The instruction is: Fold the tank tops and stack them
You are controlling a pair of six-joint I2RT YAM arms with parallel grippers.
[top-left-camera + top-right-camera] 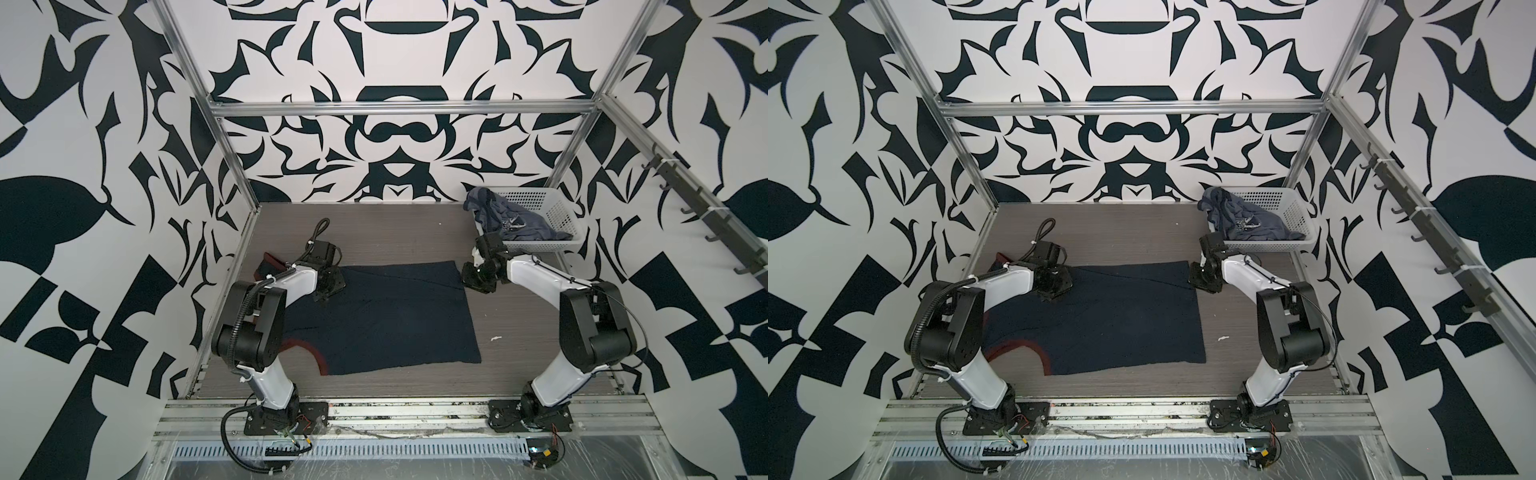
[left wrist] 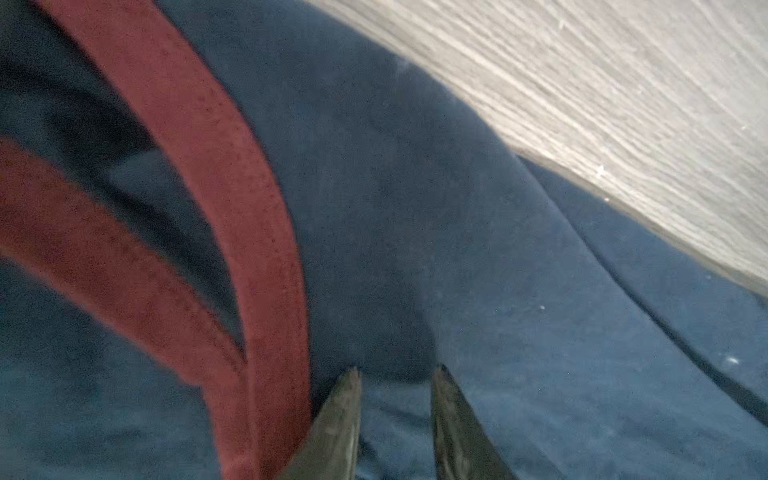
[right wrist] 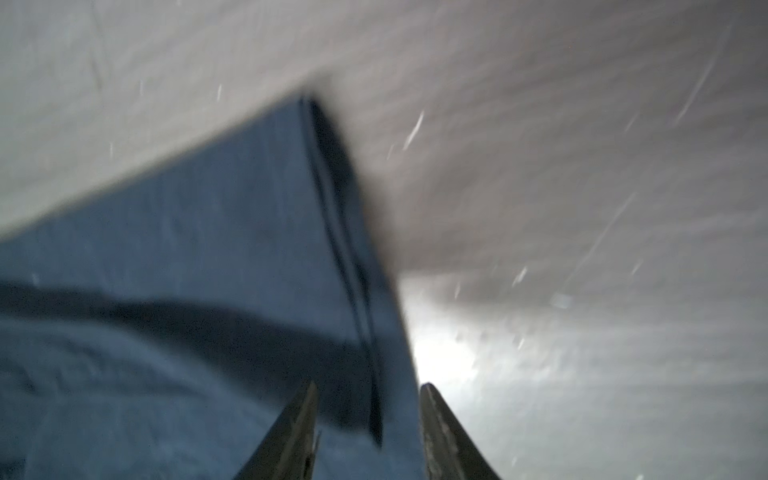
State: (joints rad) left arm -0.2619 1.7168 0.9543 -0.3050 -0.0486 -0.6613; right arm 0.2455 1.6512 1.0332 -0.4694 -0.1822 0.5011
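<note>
The navy tank top [image 1: 386, 316] lies on the counter [image 1: 519, 324], long axis crosswise, hem toward the basket [image 1: 557, 210], red-trimmed straps at the opposite end, half hidden under the left arm [image 1: 257, 307]. The slate-blue tank top [image 1: 505, 216] is crumpled in that basket, spilling over its rim. Left fingers [image 2: 338, 419] stand narrowly apart on navy cloth; right fingers [image 3: 440, 432], blurred, stand apart astride the hem corner.

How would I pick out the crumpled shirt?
In the far right corner of the table stands a white basket. The slate-blue top lies crumpled in it, draping over its left rim. Unlike the navy top spread flat mid-table, it is paler, bunched, and shows a white graphic.
</note>
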